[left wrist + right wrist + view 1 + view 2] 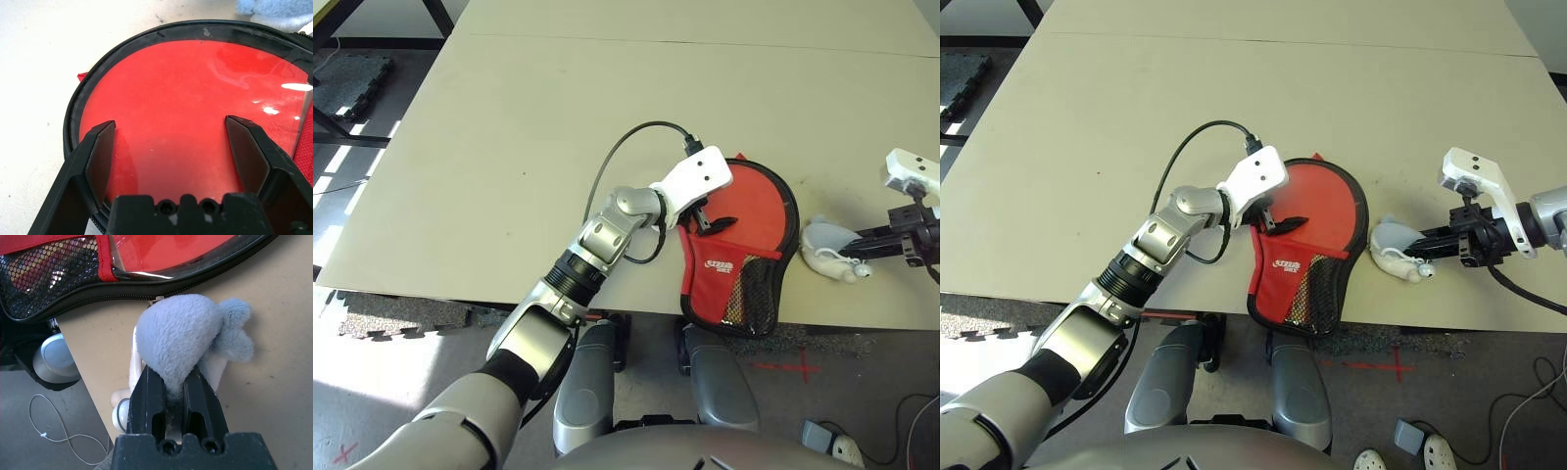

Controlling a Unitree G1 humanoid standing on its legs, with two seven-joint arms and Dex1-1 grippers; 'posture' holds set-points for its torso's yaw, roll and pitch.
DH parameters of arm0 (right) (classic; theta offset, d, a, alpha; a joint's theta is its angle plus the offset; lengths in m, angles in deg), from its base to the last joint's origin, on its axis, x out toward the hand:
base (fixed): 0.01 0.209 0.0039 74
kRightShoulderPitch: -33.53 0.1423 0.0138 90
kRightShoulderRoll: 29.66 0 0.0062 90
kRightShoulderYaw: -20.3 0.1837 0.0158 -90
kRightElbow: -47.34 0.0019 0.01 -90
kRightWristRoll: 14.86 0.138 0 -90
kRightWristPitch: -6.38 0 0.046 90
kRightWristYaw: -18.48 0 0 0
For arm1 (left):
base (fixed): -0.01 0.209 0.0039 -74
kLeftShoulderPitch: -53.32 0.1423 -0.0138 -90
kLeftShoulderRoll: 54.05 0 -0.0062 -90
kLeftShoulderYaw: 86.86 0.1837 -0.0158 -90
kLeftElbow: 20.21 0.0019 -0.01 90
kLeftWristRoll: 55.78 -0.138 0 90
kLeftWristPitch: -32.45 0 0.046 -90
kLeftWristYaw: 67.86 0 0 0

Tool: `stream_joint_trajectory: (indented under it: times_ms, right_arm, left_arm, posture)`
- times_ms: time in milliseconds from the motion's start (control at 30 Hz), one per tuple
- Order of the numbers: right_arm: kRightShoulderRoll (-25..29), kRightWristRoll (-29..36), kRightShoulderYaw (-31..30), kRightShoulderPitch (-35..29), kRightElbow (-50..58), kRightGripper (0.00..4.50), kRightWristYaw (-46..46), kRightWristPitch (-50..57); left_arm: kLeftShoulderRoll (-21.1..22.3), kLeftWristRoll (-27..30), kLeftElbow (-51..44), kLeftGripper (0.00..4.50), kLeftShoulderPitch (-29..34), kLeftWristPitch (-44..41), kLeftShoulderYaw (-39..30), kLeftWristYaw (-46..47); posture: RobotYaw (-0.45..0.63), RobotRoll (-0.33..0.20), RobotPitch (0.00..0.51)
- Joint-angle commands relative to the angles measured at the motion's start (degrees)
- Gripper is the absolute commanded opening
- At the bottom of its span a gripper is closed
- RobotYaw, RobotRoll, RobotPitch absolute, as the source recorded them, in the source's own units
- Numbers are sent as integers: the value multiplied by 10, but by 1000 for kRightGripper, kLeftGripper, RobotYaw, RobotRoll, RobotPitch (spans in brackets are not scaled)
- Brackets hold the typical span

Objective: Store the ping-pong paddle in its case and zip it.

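Pale beige worktop (509, 147) w/ dark floor past its near edge. Going left to right: left tool (168, 147) hangs over the ping-pong paddle (195, 112), its two black fingers (100, 156) spread wide apart and holding nothing; the red rubber face lies flat just under them. Paddle sits inside the case (744, 259), which lies at the worktop's near edge w/ the blade showing through its clear plastic window; handle end is tucked down under the lower flap w/ logo and mesh pocket, so can't see the handle itself. Zip looks closed round the blade. Judged handling: paddle is light, stiff, its rubber grippy, so pressing on the face should hold it; case is soft, floppy fabric that will slide and bunch, best taken by the black zip edging or flap rim, w/ the other tool pinning it. Just beside the case lies a grey-white fuzzy toy animal, soft and squashy; right tool (171, 387) is clamped on its near end, fingers closed into the fluff
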Motion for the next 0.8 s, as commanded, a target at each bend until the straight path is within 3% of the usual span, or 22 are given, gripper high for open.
stream_joint_trajectory:
  times_ms: [33, 467, 667, 767, 800]
  right_arm:
    - [21, 9, -2, -31, 19, 119, 20, 15]
    - [100, 137, 6, -138, 142, 116, 32, 51]
    - [98, 128, 7, -178, 180, 115, 30, 47]
    - [88, 110, 9, -168, 161, 115, 9, 39]
    - [84, 104, 9, -161, 150, 465, 1, 37]
  left_arm:
    - [18, -55, 70, 4500, 27, -17, 40, 8]
    - [4, -50, 106, 4500, 23, -18, 24, 19]
    - [1, -52, 115, 4500, 23, -16, 20, 22]
    - [0, -50, 113, 4500, 23, -17, 16, 22]
    - [1, -48, 109, 4500, 23, -18, 14, 21]
  posture:
    - [-144, 0, 273]
    - [-156, 0, 274]
    - [-156, 0, 274]
    - [-154, 0, 276]
    - [-154, 0, 276]
